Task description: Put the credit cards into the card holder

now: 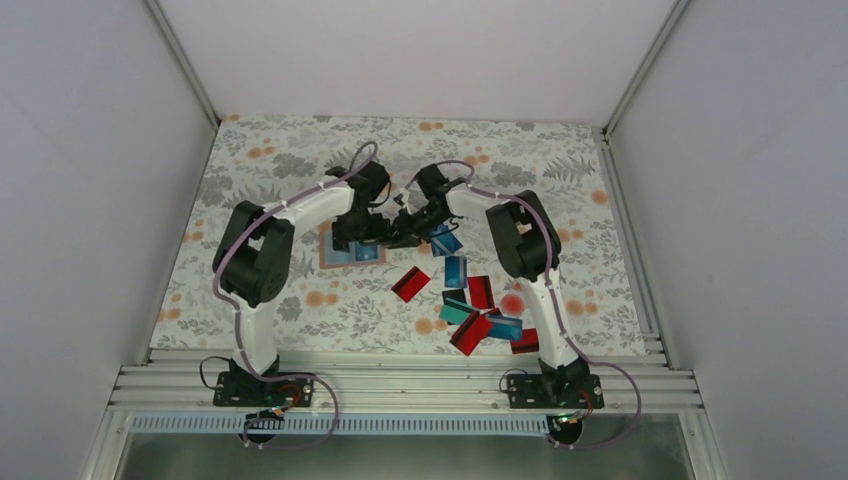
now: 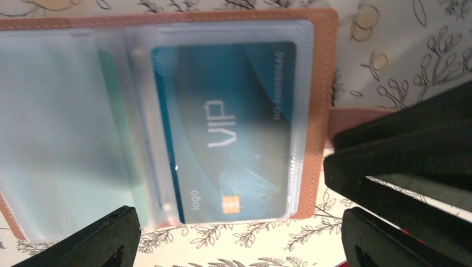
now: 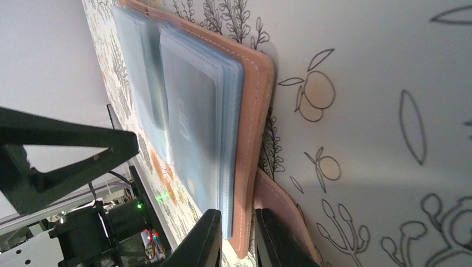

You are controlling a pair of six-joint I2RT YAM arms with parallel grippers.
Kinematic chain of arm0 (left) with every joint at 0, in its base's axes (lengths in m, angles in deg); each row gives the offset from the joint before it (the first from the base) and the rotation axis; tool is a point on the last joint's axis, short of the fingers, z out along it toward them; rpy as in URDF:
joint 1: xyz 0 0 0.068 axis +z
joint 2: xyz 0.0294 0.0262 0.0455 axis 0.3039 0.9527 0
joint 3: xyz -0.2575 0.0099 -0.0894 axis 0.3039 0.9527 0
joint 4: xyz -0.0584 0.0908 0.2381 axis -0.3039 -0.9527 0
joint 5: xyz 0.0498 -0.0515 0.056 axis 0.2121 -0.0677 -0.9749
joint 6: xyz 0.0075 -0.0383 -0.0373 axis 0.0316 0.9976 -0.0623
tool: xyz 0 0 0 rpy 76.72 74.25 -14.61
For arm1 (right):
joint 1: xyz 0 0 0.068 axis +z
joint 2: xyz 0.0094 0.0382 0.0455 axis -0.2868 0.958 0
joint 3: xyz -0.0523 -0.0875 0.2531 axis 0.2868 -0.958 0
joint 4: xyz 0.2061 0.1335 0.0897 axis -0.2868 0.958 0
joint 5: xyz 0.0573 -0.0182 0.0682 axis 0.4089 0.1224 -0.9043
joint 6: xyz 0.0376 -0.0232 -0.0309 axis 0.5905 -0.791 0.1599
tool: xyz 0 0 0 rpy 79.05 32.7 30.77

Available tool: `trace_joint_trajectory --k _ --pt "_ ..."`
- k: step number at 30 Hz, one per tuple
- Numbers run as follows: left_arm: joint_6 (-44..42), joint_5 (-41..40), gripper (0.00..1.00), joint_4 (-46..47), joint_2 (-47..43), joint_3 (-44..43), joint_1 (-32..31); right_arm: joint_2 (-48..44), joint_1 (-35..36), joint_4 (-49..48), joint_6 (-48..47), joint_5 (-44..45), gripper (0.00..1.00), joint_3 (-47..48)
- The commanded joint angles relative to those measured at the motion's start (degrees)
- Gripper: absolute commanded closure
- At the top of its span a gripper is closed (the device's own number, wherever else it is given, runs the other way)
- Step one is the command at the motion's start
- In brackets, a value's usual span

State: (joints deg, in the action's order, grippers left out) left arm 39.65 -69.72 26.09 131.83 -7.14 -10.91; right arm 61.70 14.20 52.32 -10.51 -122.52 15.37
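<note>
While the right hand (image 3: 236, 242) pinches the card holder (image 3: 253, 111) by its edge to steady it, the left hand (image 2: 239, 242) — spread wide — hovers over a sleeved blue card (image 2: 228, 128).

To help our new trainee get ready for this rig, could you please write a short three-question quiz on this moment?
1. True or false: a blue plastic card marked VIP sits inside the open tan leather-like card holder.
2. Fill in: the left hand has its fingers ____ (open or shut).
3. What does the right hand pinch? A) nothing B) the holder's edge C) the left hand

Key: 1 true; 2 open; 3 B.
</note>
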Motion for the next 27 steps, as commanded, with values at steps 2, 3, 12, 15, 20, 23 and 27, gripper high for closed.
trace_joint_trajectory --k 2,3,12,15,20,23,27 --pt "0.07 -3.85 0.15 -3.34 1.88 -3.53 -2.76 -3.32 -1.29 1.31 -1.1 1.65 0.85 -1.64" --pt "0.03 -4.18 0.17 -3.5 2.28 -3.73 -3.12 -3.49 -1.38 1.23 -1.05 1.94 0.85 -2.12" --pt "-0.89 -6.76 0.39 -3.49 5.36 -4.97 -4.38 -3.42 -2.05 0.72 -1.27 1.96 0.87 -4.03" --pt "-1.66 -6.84 0.39 -2.74 6.27 -5.04 -4.37 -3.33 -2.05 0.67 -1.19 1.87 0.87 -4.05" --pt "-2.22 -5.87 0.38 -1.27 8.23 -5.32 -4.46 -3.3 -2.07 0.59 -1.1 1.92 0.87 -4.49" --pt "-2.51 -5.94 0.36 -0.95 8.91 -4.96 -4.46 -3.31 -2.1 0.56 -1.23 1.88 0.87 -4.58" --pt "-2.24 -6.14 0.32 -1.14 8.49 -5.58 -4.94 -2.7 -2.06 0.97 -1.31 1.62 0.87 -4.26"
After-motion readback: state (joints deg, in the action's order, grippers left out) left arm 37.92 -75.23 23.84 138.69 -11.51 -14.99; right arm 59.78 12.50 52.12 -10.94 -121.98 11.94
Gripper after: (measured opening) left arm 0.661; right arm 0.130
